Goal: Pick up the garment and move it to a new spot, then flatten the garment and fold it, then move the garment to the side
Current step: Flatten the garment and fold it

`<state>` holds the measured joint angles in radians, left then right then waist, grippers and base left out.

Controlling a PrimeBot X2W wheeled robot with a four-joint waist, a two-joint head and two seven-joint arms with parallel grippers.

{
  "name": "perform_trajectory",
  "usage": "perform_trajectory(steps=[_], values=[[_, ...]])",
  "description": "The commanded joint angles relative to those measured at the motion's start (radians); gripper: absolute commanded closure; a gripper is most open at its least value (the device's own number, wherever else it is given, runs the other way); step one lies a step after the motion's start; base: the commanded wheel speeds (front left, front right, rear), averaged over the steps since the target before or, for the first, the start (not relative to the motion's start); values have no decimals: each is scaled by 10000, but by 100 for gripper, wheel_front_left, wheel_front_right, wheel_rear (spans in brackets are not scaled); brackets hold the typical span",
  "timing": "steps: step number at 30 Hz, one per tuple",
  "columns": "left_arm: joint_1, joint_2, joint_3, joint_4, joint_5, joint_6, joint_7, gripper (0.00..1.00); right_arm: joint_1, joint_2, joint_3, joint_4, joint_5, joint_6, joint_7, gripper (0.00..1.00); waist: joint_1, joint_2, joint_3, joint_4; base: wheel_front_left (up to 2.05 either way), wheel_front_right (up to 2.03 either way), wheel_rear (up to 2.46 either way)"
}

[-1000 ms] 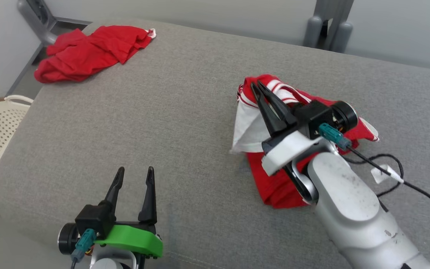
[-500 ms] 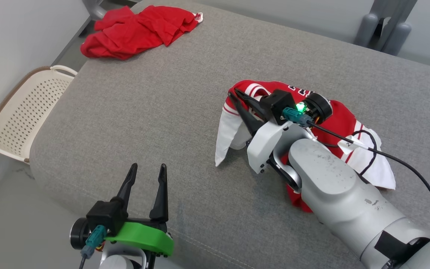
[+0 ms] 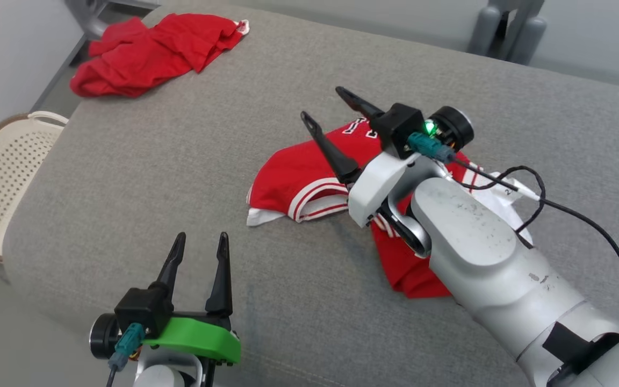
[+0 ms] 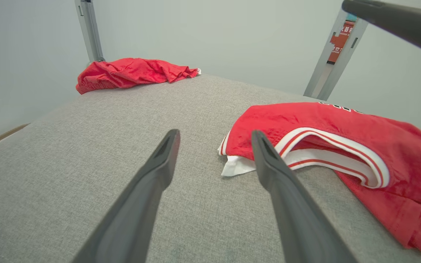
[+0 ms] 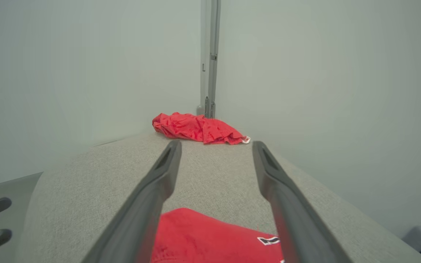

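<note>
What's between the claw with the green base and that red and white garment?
Just bare grey cushion. In the head view the left claw sits apart from the garment.

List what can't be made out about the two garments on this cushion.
1. Head view: the right forearm covers much of the jersey, so its full outline is hidden.
2. Right wrist view: the jersey's lettering is cut off by the bottom edge; unreadable.
3. The far red garment, every view: crumpled and small; its type is unclear.
</note>
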<state>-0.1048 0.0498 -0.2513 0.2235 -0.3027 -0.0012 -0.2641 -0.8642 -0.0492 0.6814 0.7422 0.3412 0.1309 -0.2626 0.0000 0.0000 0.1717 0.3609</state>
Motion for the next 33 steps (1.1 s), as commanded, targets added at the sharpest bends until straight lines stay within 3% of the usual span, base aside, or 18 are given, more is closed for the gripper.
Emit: perform_trajectory(steps=[1,9,17,24,33], values=[[-44,13,91,-33,108,-45,-6,0,322,-27,-336,-238,-243,-3,-29,0,0,0,-445,-667,0,0,0],[278,20,353,-6,338,-115,-6,0,2569,-21,-2721,-1888,-1787,-3,-30,0,0,0,-1138,-1699,0,0,0],[439,19,486,-69,408,-179,-5,0,5362,-18,-4488,-3052,-2914,-3,-31,0,0,0,-1178,-2072,0,0,0],[322,18,576,-89,392,-211,-5,0,6561,-55,-5368,-2724,-4472,-3,-31,0,0,0,-853,-1915,0,0,0],[102,15,609,-102,417,-245,-5,0,6084,-94,-5904,-1677,-5622,-3,-32,0,0,0,-466,-1657,0,0,0]])
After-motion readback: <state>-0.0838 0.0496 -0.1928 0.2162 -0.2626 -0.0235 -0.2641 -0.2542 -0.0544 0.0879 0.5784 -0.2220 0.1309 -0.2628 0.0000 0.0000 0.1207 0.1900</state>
